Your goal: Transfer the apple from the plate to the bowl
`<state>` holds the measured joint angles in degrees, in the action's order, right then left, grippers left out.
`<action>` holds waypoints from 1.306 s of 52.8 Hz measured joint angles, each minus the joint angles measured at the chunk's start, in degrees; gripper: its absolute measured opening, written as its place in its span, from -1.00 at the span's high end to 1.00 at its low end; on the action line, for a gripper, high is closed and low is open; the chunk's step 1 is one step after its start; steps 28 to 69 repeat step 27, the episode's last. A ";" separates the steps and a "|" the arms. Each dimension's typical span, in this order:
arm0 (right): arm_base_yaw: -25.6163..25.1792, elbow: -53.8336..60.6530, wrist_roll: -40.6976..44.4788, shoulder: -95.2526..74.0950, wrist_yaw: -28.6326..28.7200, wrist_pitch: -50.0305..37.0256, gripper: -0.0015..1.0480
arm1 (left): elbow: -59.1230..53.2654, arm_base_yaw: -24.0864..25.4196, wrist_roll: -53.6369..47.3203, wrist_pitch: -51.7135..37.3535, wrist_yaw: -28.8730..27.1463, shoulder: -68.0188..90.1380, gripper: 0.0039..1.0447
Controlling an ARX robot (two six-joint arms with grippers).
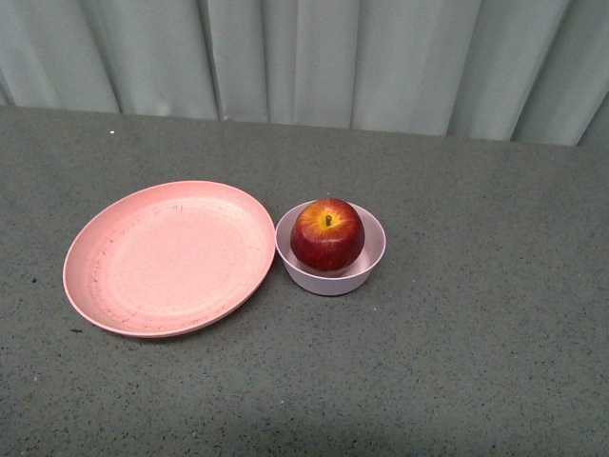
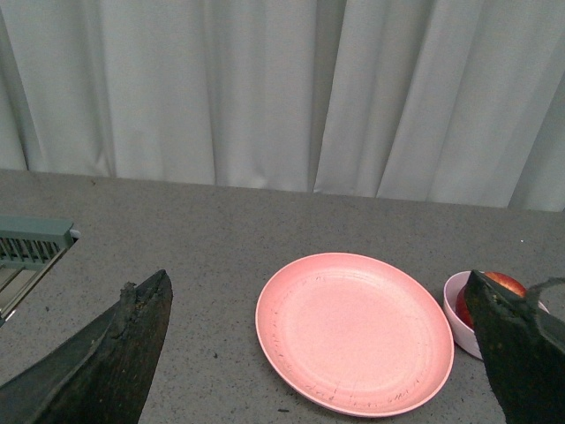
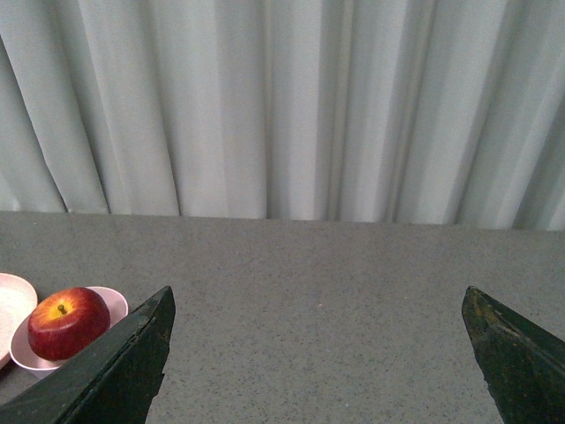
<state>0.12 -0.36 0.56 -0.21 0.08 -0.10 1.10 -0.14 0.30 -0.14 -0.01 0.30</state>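
Table (image 1: 495, 362): grey speckled top, pale curtain (image 1: 381, 57) hanging along its far edge at 12 o'clock.

Plate (image 1: 171, 259): wide, salmon pink, bare, lying flat. Faint dark specks around the inner ring. Its rim at 3 o'clock sits just beside the bowl; you cannot tell from the front view whether they touch.

Bowl (image 1: 371, 267): small, pale pink, upright, at 3 o'clock from the plate.

Apple (image 1: 327, 234): dark red, yellow patch and stem facing up, seated inside the bowl and standing above the rim. Judged from this, your transfer is already done.

Left gripper (image 2: 322, 353): jaws spread wide with nothing between them, raised off the table, plate visible through the gap, bowl edge partly hidden behind one finger.

Right gripper (image 3: 318, 353): jaws also wide apart and holding nothing; bare table between the fingers, apple and bowl off to one side of its view.

Neither arm shows in the front view.

Risks from here, as judgement:
- The apple nearly fills the bowl and rides high; a nudge could tip the light bowl or roll the fruit out.
- The bowl lies close to the plate; any sweep across the plate could push both.
- Keep your retreat high.
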 joint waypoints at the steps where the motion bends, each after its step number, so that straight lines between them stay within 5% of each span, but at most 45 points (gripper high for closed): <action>1: 0.00 0.00 0.00 0.00 0.00 0.00 -0.82 | 0.00 0.00 0.00 0.00 0.00 0.00 -0.88; 69: 0.00 0.00 0.00 0.00 0.00 0.00 -0.82 | 0.00 0.00 0.00 0.00 0.00 0.00 -0.88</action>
